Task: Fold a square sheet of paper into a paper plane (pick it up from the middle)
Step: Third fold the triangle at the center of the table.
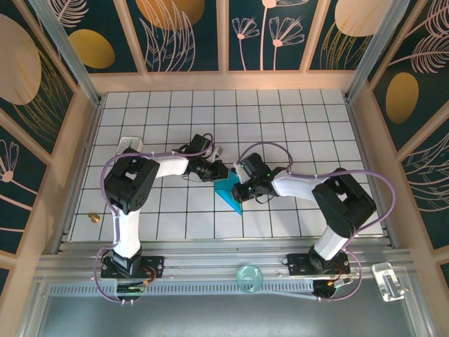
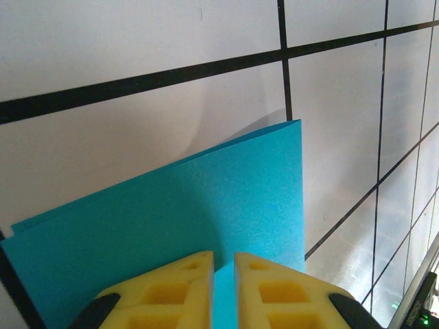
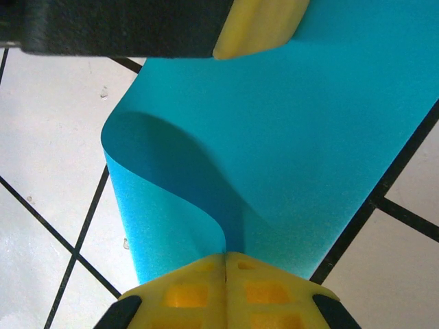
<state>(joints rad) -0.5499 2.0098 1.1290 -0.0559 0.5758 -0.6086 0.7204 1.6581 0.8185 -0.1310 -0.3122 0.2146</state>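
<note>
Early fold in hand: paper (image 1: pixel 226 194) doubled over at mid tabletop (image 1: pixel 280 119), between both arms. Left gripper (image 2: pixel 223 264) fingers part open at one edge, two layers roughly lined up. Right gripper (image 3: pixel 225 259) fingers closed tight on the other side, where the paper curls in a loose loop. Next, likely: match edges, lay it flat, press the crease without slipping.

There is one blue sheet of paper (image 1: pixel 229 191). Two robot arms: the left arm (image 1: pixel 125 210) and the right arm (image 1: pixel 335 210). Two grippers: the left gripper (image 2: pixel 223 271) and the right gripper (image 3: pixel 226 260). One clear ring (image 1: pixel 247 278). One small gold thing (image 1: pixel 92 217).
</note>
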